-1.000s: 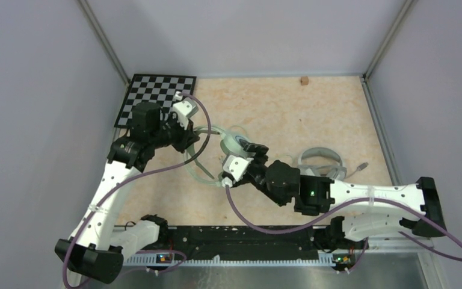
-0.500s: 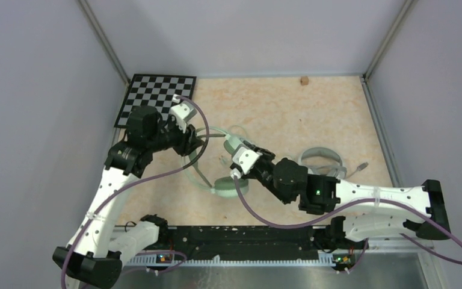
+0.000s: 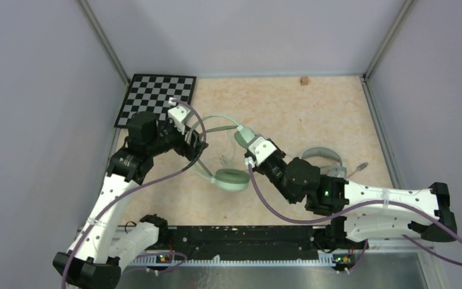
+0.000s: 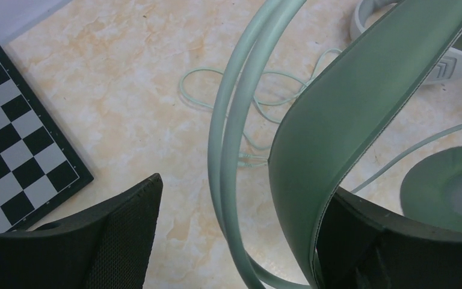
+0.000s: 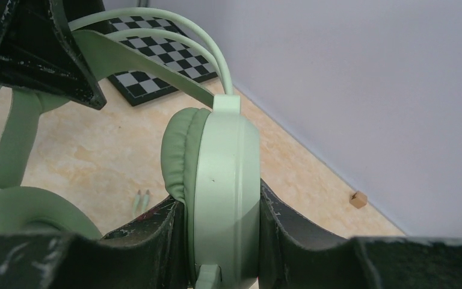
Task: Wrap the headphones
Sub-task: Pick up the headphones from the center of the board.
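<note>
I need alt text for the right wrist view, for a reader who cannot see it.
The right gripper holds one round ear cup of the mint-green headphones between its black fingers. The headband arches up to the left. Behind, a checkerboard lies on the beige table and a small brown cube sits by the grey wall.

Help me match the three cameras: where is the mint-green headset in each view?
Top external: mint-green headset at centre, between the two arms.
Left wrist: its headband arcs across the right half.
Right wrist: one ear cup fills the lower middle.
Shared landmark: the checkerboard, left of the headset in every view.
</note>
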Controlling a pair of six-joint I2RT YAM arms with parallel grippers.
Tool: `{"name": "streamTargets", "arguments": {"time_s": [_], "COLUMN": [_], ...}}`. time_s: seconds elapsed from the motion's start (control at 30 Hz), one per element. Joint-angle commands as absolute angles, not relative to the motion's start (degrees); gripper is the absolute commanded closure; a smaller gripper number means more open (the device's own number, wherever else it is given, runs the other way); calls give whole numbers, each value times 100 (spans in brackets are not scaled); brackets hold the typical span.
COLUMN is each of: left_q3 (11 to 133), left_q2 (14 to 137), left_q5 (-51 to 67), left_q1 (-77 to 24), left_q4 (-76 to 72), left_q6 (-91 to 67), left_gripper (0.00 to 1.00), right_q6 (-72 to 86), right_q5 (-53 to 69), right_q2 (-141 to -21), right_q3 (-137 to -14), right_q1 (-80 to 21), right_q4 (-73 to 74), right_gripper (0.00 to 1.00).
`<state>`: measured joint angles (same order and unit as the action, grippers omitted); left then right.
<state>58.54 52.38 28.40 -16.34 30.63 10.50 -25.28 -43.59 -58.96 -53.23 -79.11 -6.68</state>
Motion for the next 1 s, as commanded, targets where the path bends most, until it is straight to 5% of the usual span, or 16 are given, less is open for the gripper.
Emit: {"name": "streamTargets", "arguments": {"time_s": [0.0,0.37,0.73,0.97], "left_q3": [5682,5584,5896,5846], "left_q2": [5174,5163,5128,5160], "left_q5": [2945,2861,2004,1940], "left_q1": [-1651,-1686,-1886,-1957], "left_q4": [2594,2180,2586,2690], "left_q6": [1039,807,745,872], "left_gripper": [11,28,71,70], "right_q6": [-2164,-1871,-1790,-1784], "right_q5": [-4624,-4649,-4675,-4619], "right_q2": [-5690,-5772,-6048,-6302], "right_q3": [-5453,-5409,-5519,-5607], "right_q1": [-7920,-7918,-7914,-7917], "right_q4": [-1279,-1185,-1189,-1485], "right_gripper": [100,100,100,100]}}
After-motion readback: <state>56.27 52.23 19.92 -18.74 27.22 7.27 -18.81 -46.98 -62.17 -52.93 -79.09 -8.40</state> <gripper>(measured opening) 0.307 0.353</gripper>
